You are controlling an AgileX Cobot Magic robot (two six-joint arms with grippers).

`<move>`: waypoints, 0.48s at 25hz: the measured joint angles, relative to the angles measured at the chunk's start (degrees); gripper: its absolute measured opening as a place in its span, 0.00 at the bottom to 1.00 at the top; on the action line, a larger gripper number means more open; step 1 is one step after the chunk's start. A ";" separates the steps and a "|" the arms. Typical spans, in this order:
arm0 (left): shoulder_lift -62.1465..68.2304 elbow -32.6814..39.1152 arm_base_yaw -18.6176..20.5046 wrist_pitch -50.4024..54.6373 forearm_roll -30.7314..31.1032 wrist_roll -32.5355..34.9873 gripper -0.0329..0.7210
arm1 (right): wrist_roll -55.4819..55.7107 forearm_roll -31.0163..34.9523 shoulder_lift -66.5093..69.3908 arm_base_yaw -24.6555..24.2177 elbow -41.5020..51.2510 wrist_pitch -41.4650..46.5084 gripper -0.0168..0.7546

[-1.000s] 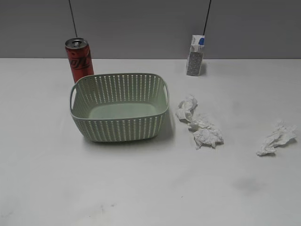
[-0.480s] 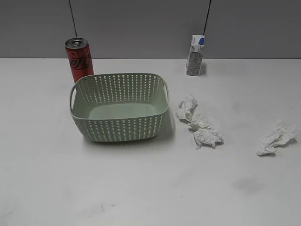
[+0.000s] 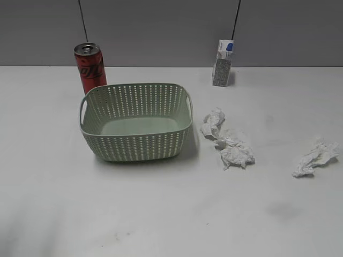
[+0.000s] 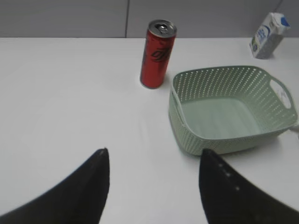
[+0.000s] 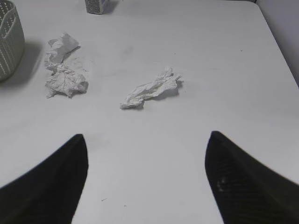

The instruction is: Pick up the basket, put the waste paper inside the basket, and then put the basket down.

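Note:
The pale green basket (image 3: 136,121) stands empty on the white table, left of centre; it also shows in the left wrist view (image 4: 232,108) and its edge in the right wrist view (image 5: 9,39). Three crumpled white paper wads lie to its right: two close together (image 3: 213,122) (image 3: 236,152) and one further right (image 3: 315,158). In the right wrist view they lie at left (image 5: 60,47) (image 5: 66,83) and centre (image 5: 149,88). My left gripper (image 4: 153,156) is open and empty, in front of and left of the basket. My right gripper (image 5: 145,140) is open and empty, short of the wads. Neither gripper shows in the exterior view.
A red drink can (image 3: 90,67) stands just behind the basket's left corner, also in the left wrist view (image 4: 158,54). A small white-and-blue carton (image 3: 223,63) stands at the back of the table. The table's right edge (image 5: 280,46) shows in the right wrist view.

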 joint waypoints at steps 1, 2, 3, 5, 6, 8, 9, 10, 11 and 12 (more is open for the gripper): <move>3.09 -1.73 -1.36 -0.11 0.60 0.00 0.66 | 0.00 0.00 0.00 0.00 0.00 0.00 0.79; 5.63 -3.51 -2.83 -0.23 0.96 0.00 0.66 | 0.00 0.00 0.00 0.00 0.00 0.00 0.79; 8.68 -5.01 -3.94 -0.26 1.12 0.00 0.66 | 0.00 0.00 0.00 0.00 0.00 0.00 0.79; 14.82 -8.66 -5.11 -0.23 0.99 0.00 0.65 | 0.00 0.00 0.00 0.00 0.00 0.00 0.79; 17.35 -10.44 -5.44 0.01 0.82 0.00 0.65 | 0.00 0.00 0.00 0.00 0.00 0.00 0.79; 23.38 -13.52 -5.62 1.21 -0.26 0.00 0.65 | 0.00 0.00 0.00 0.00 0.00 0.00 0.79; 25.80 -15.06 -5.66 2.11 -1.24 0.00 0.65 | 0.00 0.00 0.00 0.00 0.00 0.00 0.79; 28.57 -16.27 -5.66 2.99 -2.46 0.00 0.65 | 0.00 0.00 0.00 0.00 0.00 0.00 0.79; 31.22 -17.70 -5.66 3.92 -3.57 0.00 0.65 | 0.00 0.00 0.00 0.00 0.00 0.00 0.79; 33.77 -18.98 -5.66 5.08 -4.66 0.00 0.65 | 0.00 0.00 0.00 0.00 0.00 0.00 0.79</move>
